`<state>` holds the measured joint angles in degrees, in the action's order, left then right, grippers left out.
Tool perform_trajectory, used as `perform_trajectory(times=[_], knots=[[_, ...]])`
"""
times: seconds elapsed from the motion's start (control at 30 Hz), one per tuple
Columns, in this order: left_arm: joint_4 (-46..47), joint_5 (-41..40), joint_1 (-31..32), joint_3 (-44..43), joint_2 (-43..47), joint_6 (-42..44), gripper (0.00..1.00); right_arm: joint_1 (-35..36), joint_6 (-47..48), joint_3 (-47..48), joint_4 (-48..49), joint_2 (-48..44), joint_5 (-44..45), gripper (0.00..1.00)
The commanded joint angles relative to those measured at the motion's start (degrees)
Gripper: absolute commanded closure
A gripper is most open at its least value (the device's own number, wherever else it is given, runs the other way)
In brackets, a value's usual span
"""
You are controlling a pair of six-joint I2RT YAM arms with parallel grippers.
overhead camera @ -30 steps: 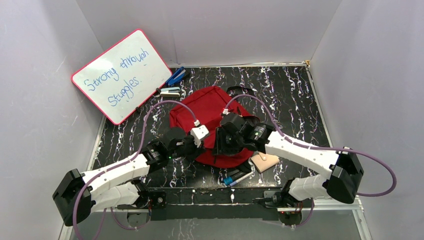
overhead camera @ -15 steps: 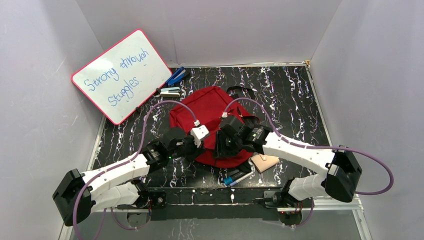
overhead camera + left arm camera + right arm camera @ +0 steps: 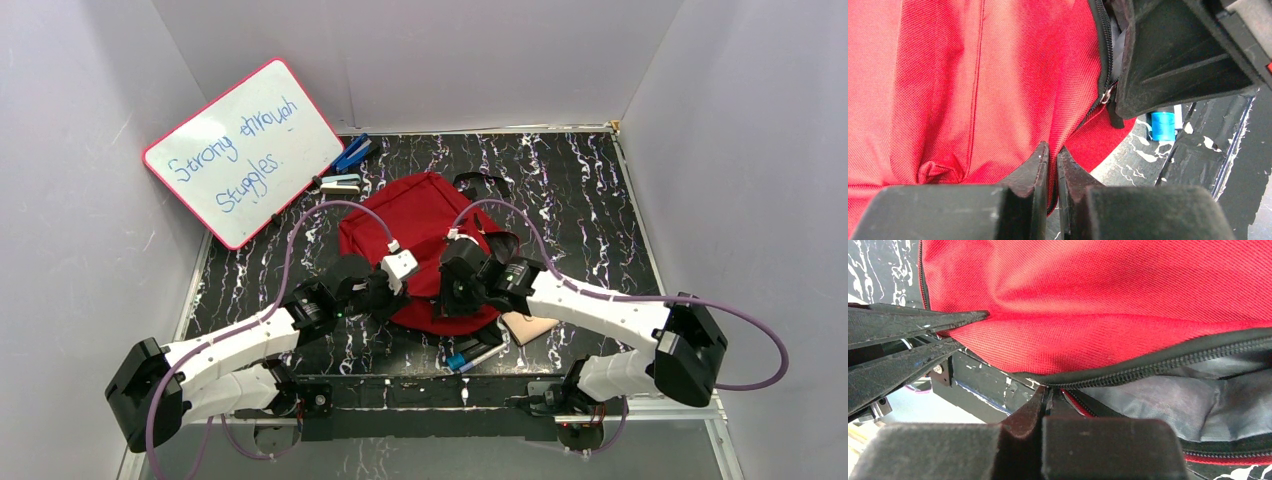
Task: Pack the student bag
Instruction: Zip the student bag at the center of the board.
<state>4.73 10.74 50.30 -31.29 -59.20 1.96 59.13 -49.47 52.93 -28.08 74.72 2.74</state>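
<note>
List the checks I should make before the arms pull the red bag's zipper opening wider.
1. The left gripper is shut on the student bag fabric: ok.
2. The right gripper is shut on the bag's zipper edge: ok.
3. The zipper pull sits between the right jaws: cannot tell.
4. The opening shows the grey lining: ok.
5. The beige wallet is fully in view: not ok, the right arm partly covers it.

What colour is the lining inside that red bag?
Grey: the lining of the student bag shows clearest in the right wrist view.
</note>
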Motion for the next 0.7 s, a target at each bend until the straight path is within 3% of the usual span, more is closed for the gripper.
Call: perform_trajectory(times=[0.0, 0.67], knots=[[1.5, -0.2, -0.4, -0.7, 1.7, 0.5, 1.0, 0.3, 0.1, -0.4, 0.9, -3.1, 4.5, 1.0], [-4.3, -7.8, -0.4, -1.2, 5.2, 1.5, 1.0, 0.2, 5.0, 7.1, -25.2, -2.7, 23.3, 1.0]])
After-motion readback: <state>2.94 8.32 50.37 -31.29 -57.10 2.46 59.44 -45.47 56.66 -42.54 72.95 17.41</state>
